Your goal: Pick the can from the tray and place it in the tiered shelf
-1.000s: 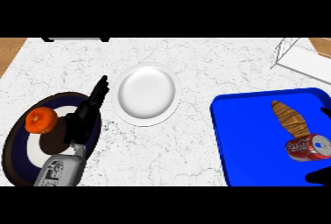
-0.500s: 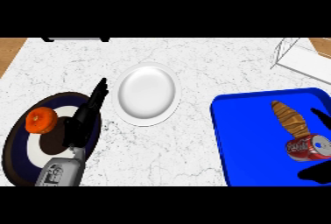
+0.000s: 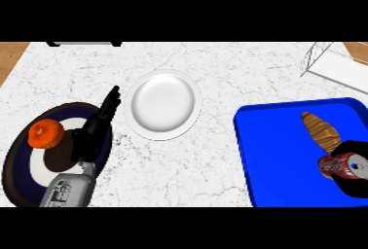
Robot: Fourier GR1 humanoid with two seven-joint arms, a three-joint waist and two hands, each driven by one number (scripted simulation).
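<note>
Early going here: the red can [image 3: 340,166] lay on its side at the right end of the blue tray [image 3: 277,160], just below a brown croissant-like pastry [image 3: 321,130]. The right hand [image 3: 354,184] was a dark shape touching the can at the view's edge; it seemed to wrap it, though whether the fingers had closed I could not tell. No lift had happened. The tiered shelf [image 3: 338,65] stood well apart at the bench's far right corner, so the carry and placing remained. The left hand [image 3: 97,129] rested, fingers straight, beside the white plate [image 3: 164,103].
</note>
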